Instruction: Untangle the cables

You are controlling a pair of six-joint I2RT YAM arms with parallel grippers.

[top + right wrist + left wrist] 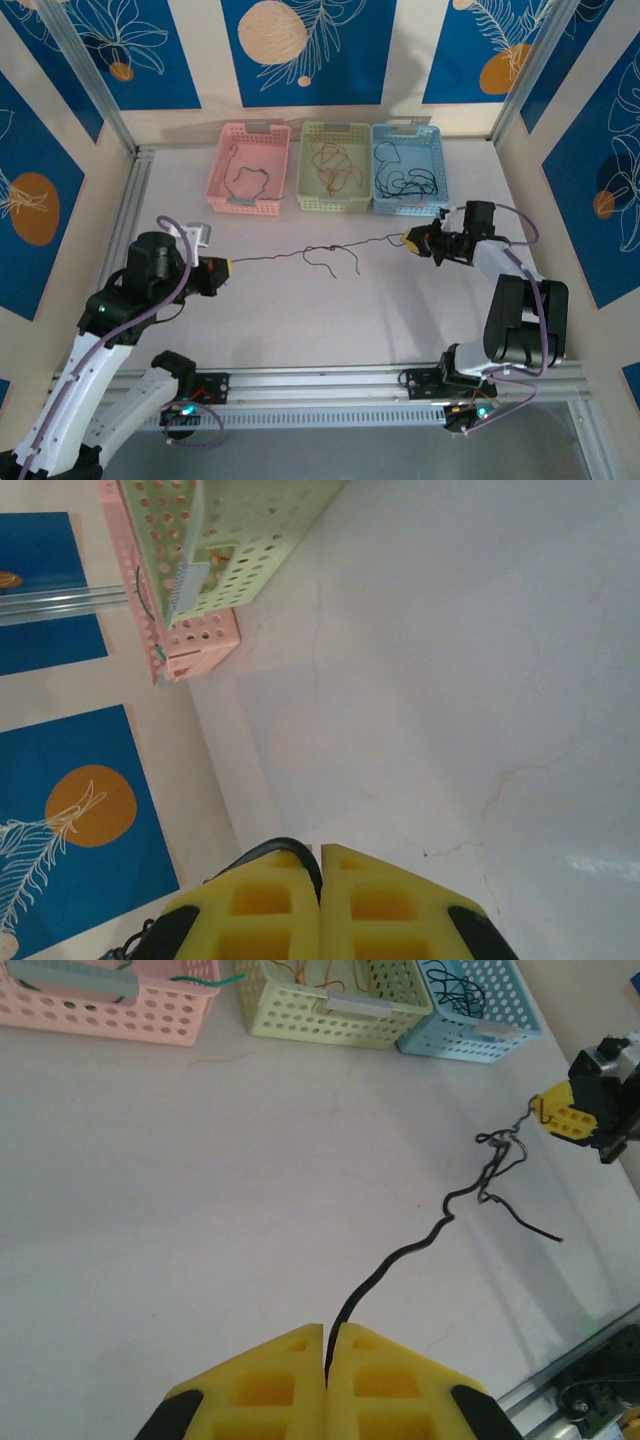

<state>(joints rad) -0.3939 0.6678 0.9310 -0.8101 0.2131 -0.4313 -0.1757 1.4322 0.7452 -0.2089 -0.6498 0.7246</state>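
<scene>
Although three strands already lie apart, one to each basket along the 12 o'clock edge of the surface [300, 320], the job is by my reading not finished. A dark cable [247, 172] is in the pink basket [240, 206], a red-orange cable [335, 160] in the green basket [335, 208] and a black cable [405, 181] in the blue basket [405, 209]. The knotted cables [331, 251] stretch in a thin line across the middle of the surface, with a small knot near the centre and loose tails curling toward 6 o'clock. The left gripper [228, 266], at 9 o'clock of the knot, has its yellow fingers pressed together on a black end, plain in the left wrist view. The right gripper [408, 239], at 3 o'clock, is likewise pressed together. The line runs right up to its tips, so it appears to pinch the other end. What is left, I judge, is to work that knot loose and set each freed strand in a basket.
</scene>
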